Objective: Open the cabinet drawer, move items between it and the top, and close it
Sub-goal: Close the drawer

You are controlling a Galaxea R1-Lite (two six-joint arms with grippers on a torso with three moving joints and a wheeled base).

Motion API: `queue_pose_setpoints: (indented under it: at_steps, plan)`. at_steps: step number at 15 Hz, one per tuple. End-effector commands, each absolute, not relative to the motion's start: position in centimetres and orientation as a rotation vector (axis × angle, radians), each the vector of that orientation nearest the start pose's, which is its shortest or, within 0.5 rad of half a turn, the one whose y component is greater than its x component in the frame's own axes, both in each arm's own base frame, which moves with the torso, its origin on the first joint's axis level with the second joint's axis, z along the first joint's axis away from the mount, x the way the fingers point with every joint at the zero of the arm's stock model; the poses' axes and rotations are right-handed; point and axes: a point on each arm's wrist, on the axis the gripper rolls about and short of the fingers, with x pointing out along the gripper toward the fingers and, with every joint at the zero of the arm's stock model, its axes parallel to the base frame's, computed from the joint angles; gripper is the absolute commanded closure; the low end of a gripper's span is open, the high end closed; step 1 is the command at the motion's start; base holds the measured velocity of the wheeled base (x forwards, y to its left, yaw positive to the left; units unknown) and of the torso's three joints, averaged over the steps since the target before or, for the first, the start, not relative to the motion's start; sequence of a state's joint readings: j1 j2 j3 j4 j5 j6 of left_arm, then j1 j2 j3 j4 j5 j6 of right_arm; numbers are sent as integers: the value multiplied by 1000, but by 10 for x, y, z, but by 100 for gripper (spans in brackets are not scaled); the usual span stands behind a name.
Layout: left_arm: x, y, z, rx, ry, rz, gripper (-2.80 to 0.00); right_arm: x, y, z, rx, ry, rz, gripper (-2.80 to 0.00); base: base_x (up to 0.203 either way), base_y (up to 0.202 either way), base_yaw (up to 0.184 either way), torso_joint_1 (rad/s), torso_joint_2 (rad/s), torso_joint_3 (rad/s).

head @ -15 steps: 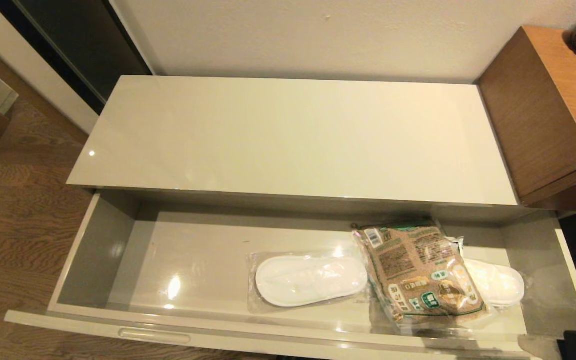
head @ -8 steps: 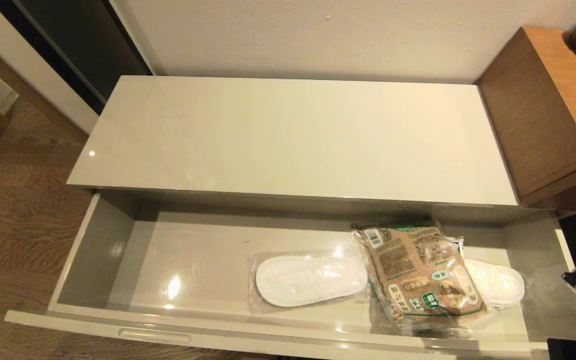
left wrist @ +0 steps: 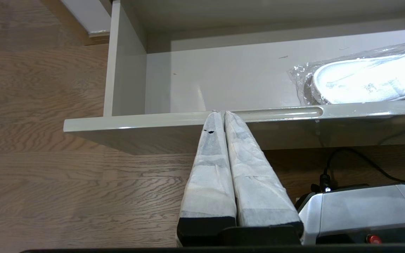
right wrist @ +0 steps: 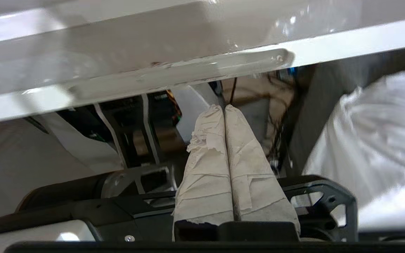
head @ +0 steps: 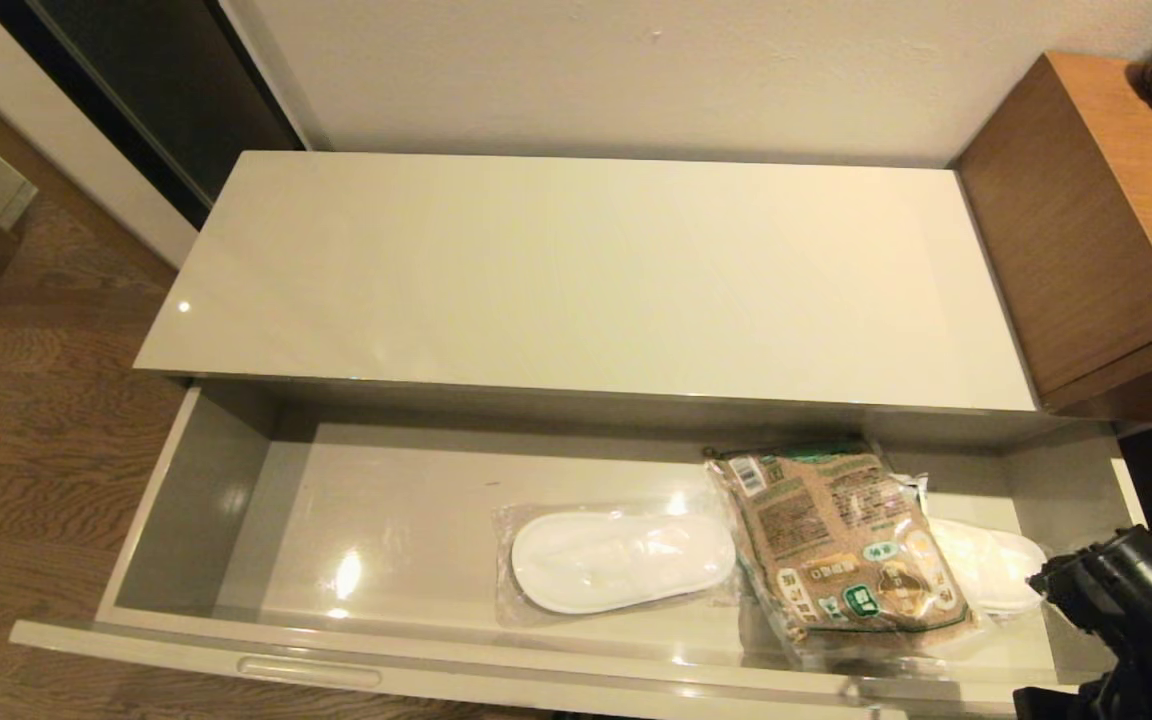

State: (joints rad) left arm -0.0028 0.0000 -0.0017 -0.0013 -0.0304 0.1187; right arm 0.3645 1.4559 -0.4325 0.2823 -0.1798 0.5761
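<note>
Cabinet drawer (head: pixel 186 500) stands pulled open across the lower frame; its left half has bare glossy floor. Lower right: crinkly grain bag (head: pixel 841 545) overlaps clear-wrapped slippers (head: pixel 616 560). Flat glossy top (head: pixel 576 270) fills mid-frame. Right gripper (right wrist: pixel 224 107) and left gripper (left wrist: pixel 219 113): padded fingers pressed together, holding nothing.

One drawer, three packed items inside

The open cabinet drawer (head: pixel 186 500) holds two clear-wrapped white slippers (head: pixel 621 560) (head: pixel 996 570) and one brown grain bag (head: pixel 841 545); its front shows two handle slots (head: pixel 308 672) (right wrist: pixel 174 75).
</note>
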Motion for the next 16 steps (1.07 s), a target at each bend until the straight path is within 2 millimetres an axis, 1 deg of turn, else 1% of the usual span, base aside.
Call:
queue_pose_setpoints:
  at_steps: [1,5,8,10,11,13,16]
  plan:
    - [-23,-1,76,120,-4,-34,0,147,52,79,136,1303,-240,0,0,0,0,0,0,0]
    - [-23,-1,76,120,-4,-34,0,164,58,69,179,1337,-314,0,0,0,0,0,0,0]
    - [-23,-1,76,120,-4,-34,0,174,62,72,246,1305,-354,0,0,0,0,0,0,0]
    - [-23,-1,76,120,-4,-34,0,177,63,75,283,1273,-363,0,0,0,0,0,0,0]
    - [-23,-1,76,120,-4,-34,0,180,64,79,317,1239,-361,0,0,0,0,0,0,0]
    - [-23,-1,76,118,-4,-34,0,187,67,93,402,1128,-347,0,0,0,0,0,0,0]
    - [-23,-1,76,120,-4,-34,0,203,72,123,517,976,-353,0,0,0,0,0,0,0]
